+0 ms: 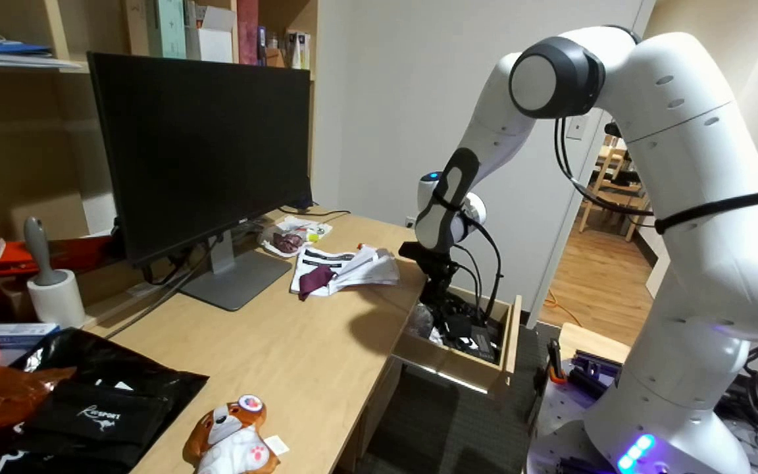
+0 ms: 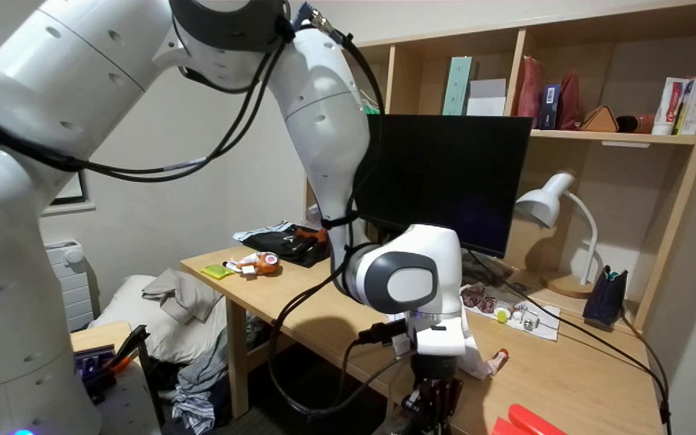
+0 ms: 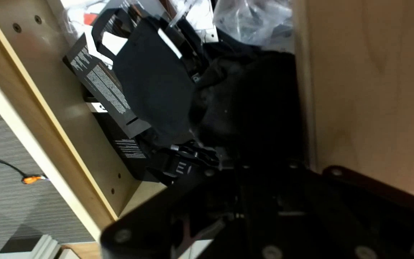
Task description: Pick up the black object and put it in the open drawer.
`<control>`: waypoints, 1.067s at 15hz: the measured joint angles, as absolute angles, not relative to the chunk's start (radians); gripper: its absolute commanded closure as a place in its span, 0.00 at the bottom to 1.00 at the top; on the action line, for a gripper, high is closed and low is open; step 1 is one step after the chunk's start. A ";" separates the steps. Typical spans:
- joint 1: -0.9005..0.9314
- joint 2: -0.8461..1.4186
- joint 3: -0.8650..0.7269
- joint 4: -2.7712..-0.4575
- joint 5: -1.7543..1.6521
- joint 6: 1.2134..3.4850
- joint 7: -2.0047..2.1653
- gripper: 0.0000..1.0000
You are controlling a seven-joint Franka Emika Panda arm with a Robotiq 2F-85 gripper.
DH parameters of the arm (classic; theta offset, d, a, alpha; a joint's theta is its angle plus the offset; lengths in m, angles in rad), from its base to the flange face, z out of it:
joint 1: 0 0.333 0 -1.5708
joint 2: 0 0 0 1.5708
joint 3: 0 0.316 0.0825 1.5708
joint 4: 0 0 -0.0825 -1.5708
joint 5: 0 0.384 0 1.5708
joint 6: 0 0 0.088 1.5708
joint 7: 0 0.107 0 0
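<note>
The open drawer is pulled out beside the desk in an exterior view; its wooden inner wall shows in the wrist view. My gripper points down into the drawer, close to the desk-side wall. Its finger links lean together, and it looks shut on the black object, a dark cloth-like lump at the fingertips. Fingertips and lump merge in the dark, so the contact is hidden. The gripper also shows in both exterior views, where the lump cannot be told apart.
The drawer holds a dark grey fabric piece, a printed black box and clear plastic. The desktop edge is beside the gripper. White cloth, the monitor and a plush dog are on the desk.
</note>
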State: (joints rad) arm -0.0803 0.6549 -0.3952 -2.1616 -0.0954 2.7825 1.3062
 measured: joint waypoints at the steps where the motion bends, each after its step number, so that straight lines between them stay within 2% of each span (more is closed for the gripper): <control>1: -0.055 0.630 -0.411 -2.217 -0.104 2.845 1.288 0.94; 4: 0.016 0.555 -0.462 -2.387 -0.109 2.979 1.229 0.94; 9: 0.094 0.489 -0.562 -2.579 -0.080 3.061 1.172 0.94; 14: -0.007 0.489 -0.523 -2.581 0.010 3.077 1.014 0.93; 15: -0.048 0.490 -0.496 -2.564 0.022 3.063 0.973 0.64; 16: -0.093 0.491 -0.461 -2.542 0.038 3.043 0.930 0.65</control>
